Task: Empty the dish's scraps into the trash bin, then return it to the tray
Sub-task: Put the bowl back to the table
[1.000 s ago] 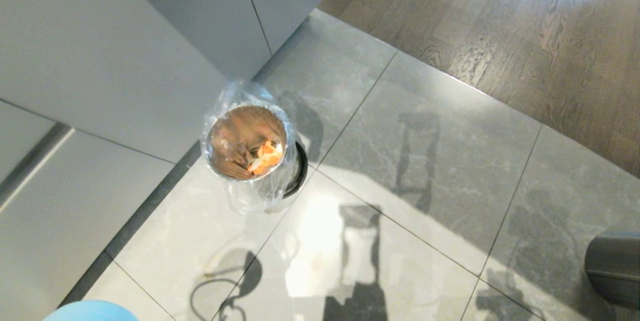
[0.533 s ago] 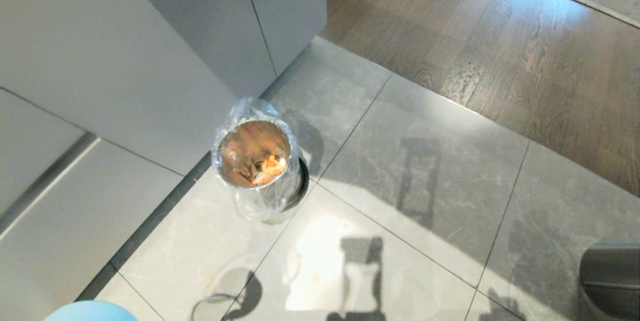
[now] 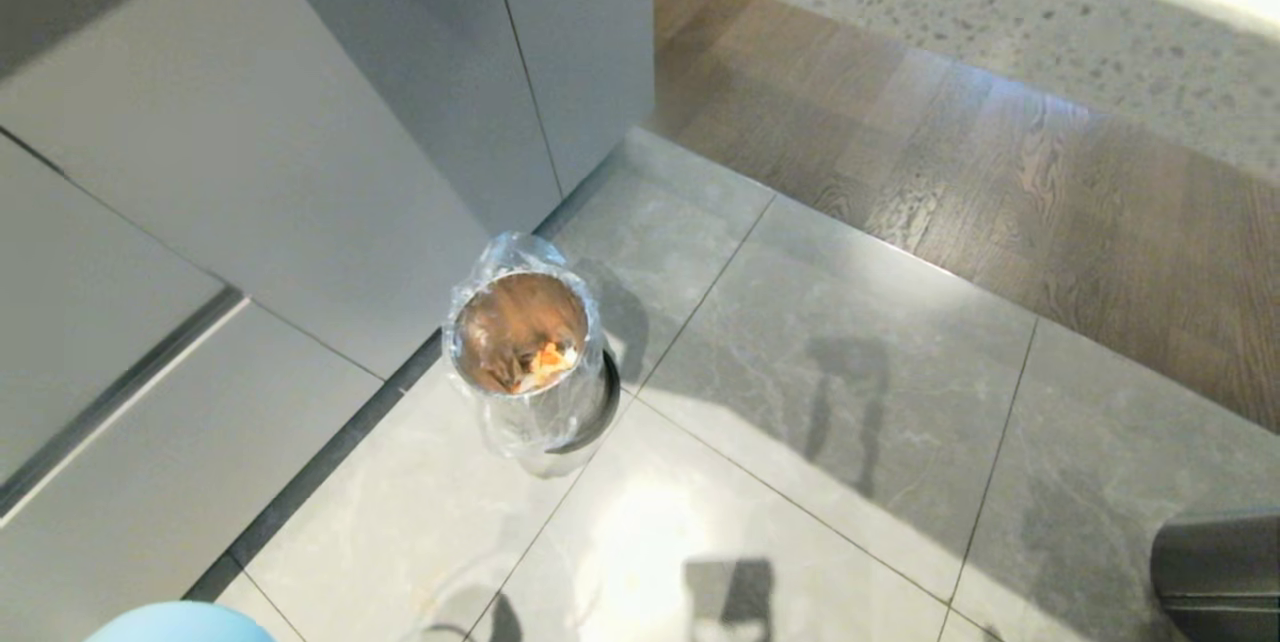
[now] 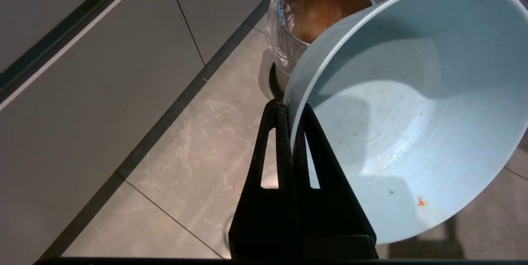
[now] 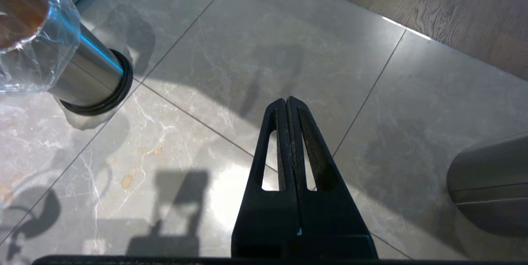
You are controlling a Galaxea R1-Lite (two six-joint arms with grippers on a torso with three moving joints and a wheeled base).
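Left pincer (image 4: 288, 110) is clamped on the rim of the dish (image 4: 412, 124), one finger inside the wall and one outside. A rim pinch is the only hold a thin-walled deep bowl offers, and it leaves the mouth unobstructed for pouring. The dish is carried tilted, its pale blue inside facing the wrist camera. It looks empty apart from a tiny orange crumb and some wet smears near the bottom. In the head view only a sliver of its pale blue outside shows at the lower edge.

The scraps (image 3: 548, 362) sit inside the trash bin (image 3: 525, 362), yellow-orange bits against the near side of the liner. So I judge the dump step done, with the return to the tray remaining. No tray is visible in any view.

The bin stands on the tiled floor, a little way out from the cabinet (image 3: 300, 142) base, near where the tiles meet the wood flooring (image 3: 1000, 172). The bag is folded over the steel rim, so the opening stays wide and the drop target is easy to hit.

Right pincer (image 5: 287, 104) is closed on nothing and hangs over bare tile, well apart from the trash bin. It looks parked and out of the way, since this is a one-arm job. A larger grey bin (image 3: 1215, 562) shows at the right edge of the head view; it's not the target.

Risk, as I see it: a rim pinch gives little margin against the bowl twisting on the way back.
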